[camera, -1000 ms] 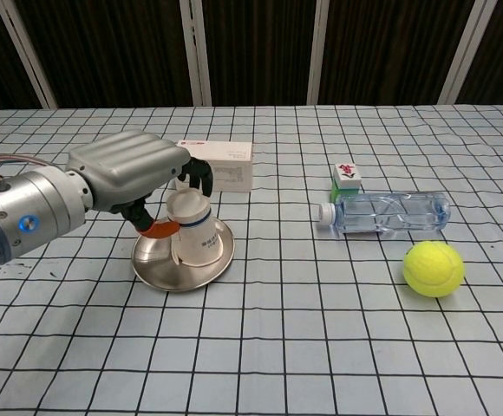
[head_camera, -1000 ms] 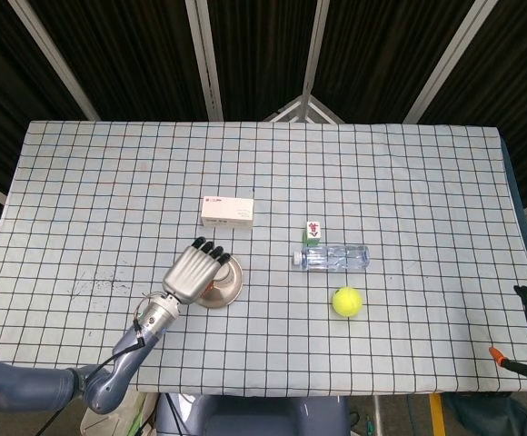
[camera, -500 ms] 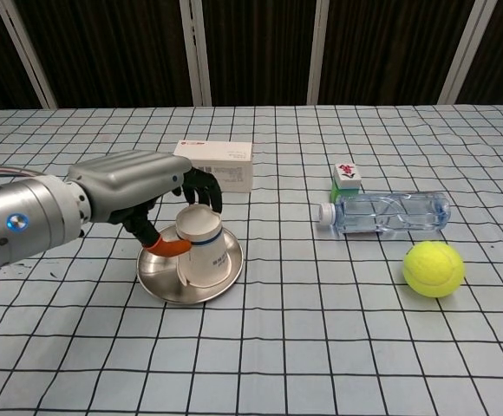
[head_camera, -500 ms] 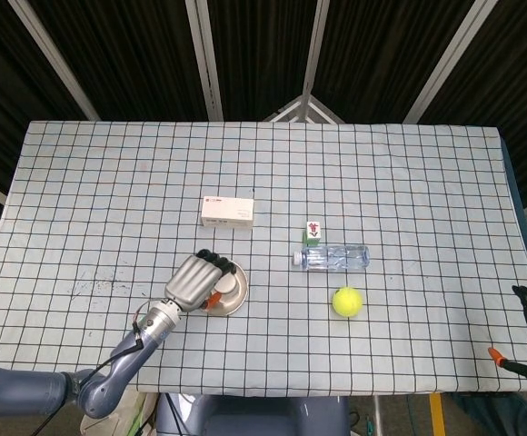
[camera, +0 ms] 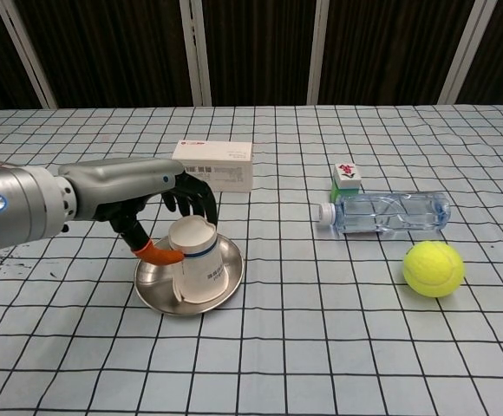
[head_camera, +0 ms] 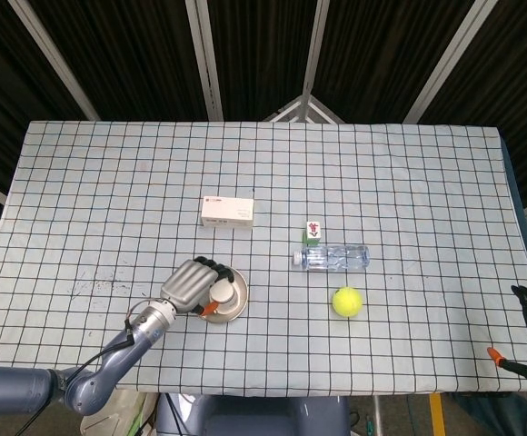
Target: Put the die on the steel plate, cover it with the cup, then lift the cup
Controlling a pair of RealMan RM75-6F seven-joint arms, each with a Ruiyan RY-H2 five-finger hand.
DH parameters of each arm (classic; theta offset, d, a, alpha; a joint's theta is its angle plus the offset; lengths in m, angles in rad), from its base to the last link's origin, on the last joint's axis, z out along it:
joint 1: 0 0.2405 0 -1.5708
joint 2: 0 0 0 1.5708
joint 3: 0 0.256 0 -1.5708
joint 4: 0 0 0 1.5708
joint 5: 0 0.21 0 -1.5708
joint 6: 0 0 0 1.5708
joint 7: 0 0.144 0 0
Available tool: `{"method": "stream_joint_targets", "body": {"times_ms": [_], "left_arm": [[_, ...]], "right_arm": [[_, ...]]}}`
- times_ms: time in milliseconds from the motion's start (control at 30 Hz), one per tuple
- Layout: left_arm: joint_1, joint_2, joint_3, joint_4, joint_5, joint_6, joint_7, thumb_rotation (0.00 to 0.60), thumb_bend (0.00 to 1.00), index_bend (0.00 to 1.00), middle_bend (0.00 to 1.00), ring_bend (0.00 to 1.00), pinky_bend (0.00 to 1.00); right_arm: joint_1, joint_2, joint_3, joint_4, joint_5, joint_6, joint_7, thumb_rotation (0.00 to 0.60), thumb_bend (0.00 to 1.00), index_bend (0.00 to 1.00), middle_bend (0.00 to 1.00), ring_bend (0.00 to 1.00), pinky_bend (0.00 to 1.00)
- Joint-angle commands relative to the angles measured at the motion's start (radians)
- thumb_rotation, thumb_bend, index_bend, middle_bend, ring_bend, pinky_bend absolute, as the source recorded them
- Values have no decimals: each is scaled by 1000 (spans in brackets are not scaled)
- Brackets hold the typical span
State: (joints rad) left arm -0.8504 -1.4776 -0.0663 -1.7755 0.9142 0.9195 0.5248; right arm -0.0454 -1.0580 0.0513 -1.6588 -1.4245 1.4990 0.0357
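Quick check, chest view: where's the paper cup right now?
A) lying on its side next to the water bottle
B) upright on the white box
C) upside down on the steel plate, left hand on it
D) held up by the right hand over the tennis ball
C: the paper cup sits mouth-down on the steel plate, with the left hand wrapped around its top; the die is not visible.

On checked tablecloth (camera: 321, 347): white carton (camera: 214, 165) toward 11 o'clock; clear bottle (camera: 386, 212) lying flat at 3 o'clock, mahjong tile (camera: 346, 179) just beside its cap; tennis ball (camera: 434, 269) near, at 4 o'clock.
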Motion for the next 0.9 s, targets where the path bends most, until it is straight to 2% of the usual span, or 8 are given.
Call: {"method": "stream_joint_targets", "body": {"times_ms": [33,233,400,733,900], "left_arm": [[-4,-2,17,17,1,36,59,600,475,412,425,299,269],[5,-48,13,59,27,126,115,600,479,420,427,327,283],[11,-78,8,99,34,159,131,600,479,420,433,342,290],[24,-149,-18,206,102,185,51,600,478,432,434,347,292],[28,-183,-16,258,180,202,-3,600,479,438,435,347,287]], "right_arm": [[1,0,0,0,1,-2,0,600,41,108,125,116,45],[3,-2,-1,3,1,-7,2,600,41,107,125,116,45],[1,-1,0,3,3,-5,7,600,42,108,125,116,45],[3,-1,-1,5,3,-9,6,600,41,108,125,116,45],[2,-1,0,5,4,-8,6,600,42,108,124,116,45]]}}
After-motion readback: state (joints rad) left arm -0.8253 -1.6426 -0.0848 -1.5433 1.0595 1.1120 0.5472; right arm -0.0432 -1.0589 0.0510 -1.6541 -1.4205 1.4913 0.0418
